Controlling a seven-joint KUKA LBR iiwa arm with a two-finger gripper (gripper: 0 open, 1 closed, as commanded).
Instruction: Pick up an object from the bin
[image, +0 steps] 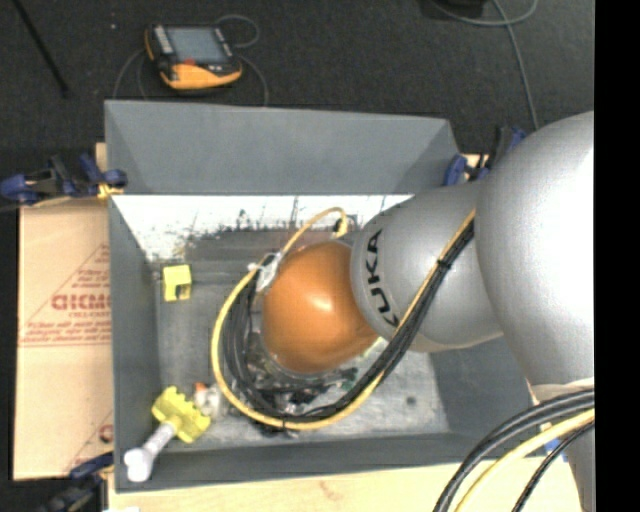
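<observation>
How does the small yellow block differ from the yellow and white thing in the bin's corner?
The yellow block is small and boxy; the yellow and white thing is longer, with a white handle. The block sits farther up the left side of the bin; the other lies slantwise in its lower left corner. Both are yellow.

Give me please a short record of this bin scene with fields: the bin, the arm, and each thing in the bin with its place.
bin: grey metal bin, seen from above
arm: silver arm, reaching in from the right
wrist: orange cover, over the middle of the bin floor
cables: yellow cable looping round the cover's left side
thing 1: small yellow block, upper left of the floor, apart from the arm
thing 2: yellow toy with a white handle, lower left corner, close to the cable loop
under the cover: hidden, cannot tell
</observation>
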